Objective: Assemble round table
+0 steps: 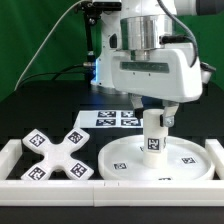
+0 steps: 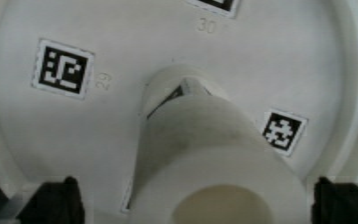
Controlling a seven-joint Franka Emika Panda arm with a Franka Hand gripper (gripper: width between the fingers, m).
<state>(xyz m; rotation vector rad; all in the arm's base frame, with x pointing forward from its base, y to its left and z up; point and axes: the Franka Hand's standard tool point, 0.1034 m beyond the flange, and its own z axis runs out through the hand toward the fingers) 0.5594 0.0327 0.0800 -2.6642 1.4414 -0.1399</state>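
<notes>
The large round disc (image 1: pixel 160 160) lies flat on the table at the exterior view's right. The short cylindrical leg (image 1: pixel 153 136) stands upright at the disc's middle. My gripper (image 1: pixel 154 113) hangs straight above the leg, with one finger on each side of its top. In the wrist view I look down the leg (image 2: pixel 202 150) onto the disc (image 2: pixel 87 130). My gripper (image 2: pixel 202 203) is open there, and a gap shows between the dark fingertips (image 2: pixel 59 200) and the leg. The X-shaped cross base (image 1: pixel 58 152) lies on the table at the exterior view's left.
The marker board (image 1: pixel 118 118) lies behind the disc. A low white wall (image 1: pixel 60 186) runs along the front, with ends at the left (image 1: pixel 8 150) and the right (image 1: pixel 214 150). Cables hang at the back.
</notes>
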